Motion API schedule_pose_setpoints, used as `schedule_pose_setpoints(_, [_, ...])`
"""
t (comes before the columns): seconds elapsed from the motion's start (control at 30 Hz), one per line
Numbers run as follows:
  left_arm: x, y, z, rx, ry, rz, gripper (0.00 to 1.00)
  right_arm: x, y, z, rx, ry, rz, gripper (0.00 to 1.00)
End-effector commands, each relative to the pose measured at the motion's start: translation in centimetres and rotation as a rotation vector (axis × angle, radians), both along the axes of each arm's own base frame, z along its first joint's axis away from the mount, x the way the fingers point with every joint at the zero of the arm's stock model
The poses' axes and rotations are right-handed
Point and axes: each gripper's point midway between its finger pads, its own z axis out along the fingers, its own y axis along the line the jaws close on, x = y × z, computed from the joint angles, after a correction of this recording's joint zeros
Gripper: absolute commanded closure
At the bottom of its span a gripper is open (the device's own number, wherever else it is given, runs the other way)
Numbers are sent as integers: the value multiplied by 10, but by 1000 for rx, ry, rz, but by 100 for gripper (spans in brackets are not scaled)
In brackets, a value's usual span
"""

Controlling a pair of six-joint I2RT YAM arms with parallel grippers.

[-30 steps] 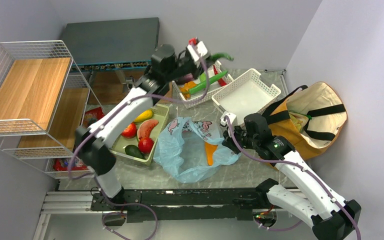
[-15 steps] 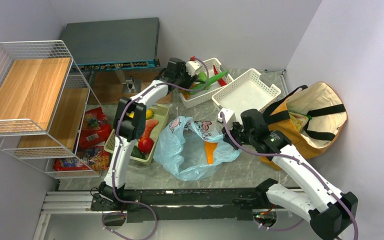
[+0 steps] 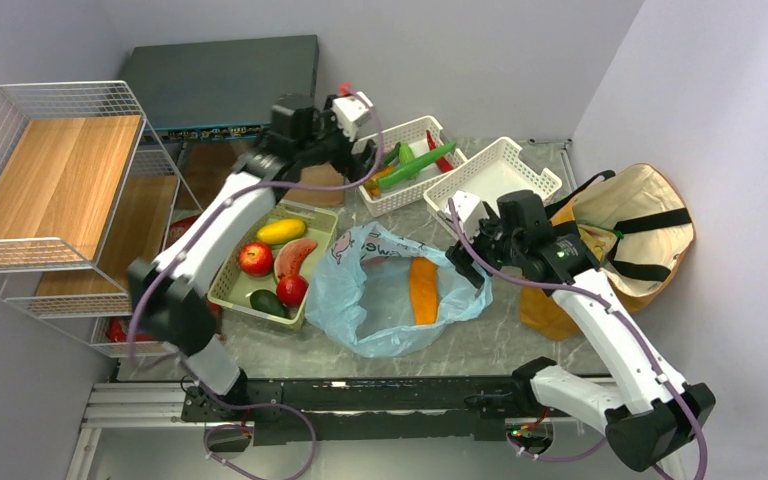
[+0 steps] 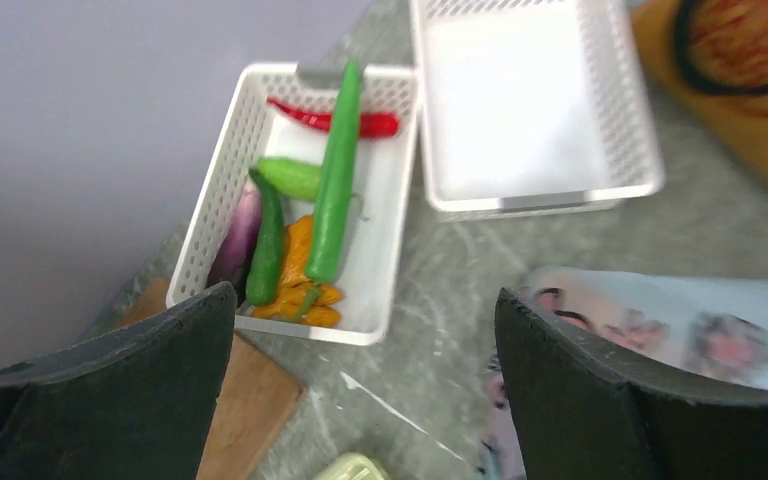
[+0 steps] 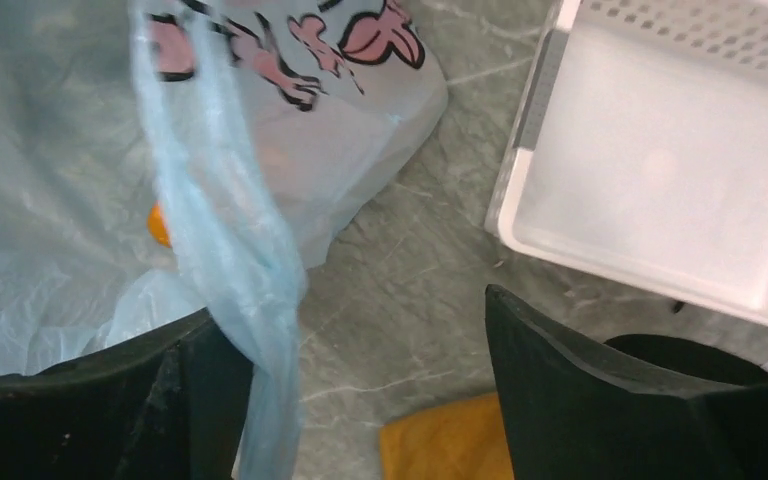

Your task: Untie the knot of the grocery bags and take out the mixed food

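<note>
Left gripper (image 4: 365, 400), fingers spread and empty, hangs near the tabletop's far edge, beside the white basket (image 4: 222, 170) of vegetables. Right gripper (image 5: 360, 390) is spread too, with a strip of the light-blue plastic bag (image 3: 360, 310) draped against one finger. The bag lies mid-tabletop with the carrot (image 3: 422, 290) inside, and the canvas tote (image 3: 650, 200) sits at the right edge.

Thin crinkly plastic bag (image 3: 365, 305), matt perforated plastic basket (image 3: 495, 175), smooth marbled table (image 3: 485, 340)

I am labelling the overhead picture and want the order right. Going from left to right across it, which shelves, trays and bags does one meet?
wire shelf rack → green tray → light-blue plastic bag → mustard canvas tote
</note>
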Motion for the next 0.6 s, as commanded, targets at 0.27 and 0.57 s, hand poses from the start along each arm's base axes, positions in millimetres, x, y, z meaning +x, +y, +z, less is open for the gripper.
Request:
schedule_pose_setpoints(0.27, [-156, 31, -27, -120, 280, -137, 1, -76, 97, 88, 41, -59, 608, 12])
schedule_pose_setpoints(0.57, [-170, 51, -59, -90, 331, -40, 1, -66, 137, 71, -95, -134, 708, 13])
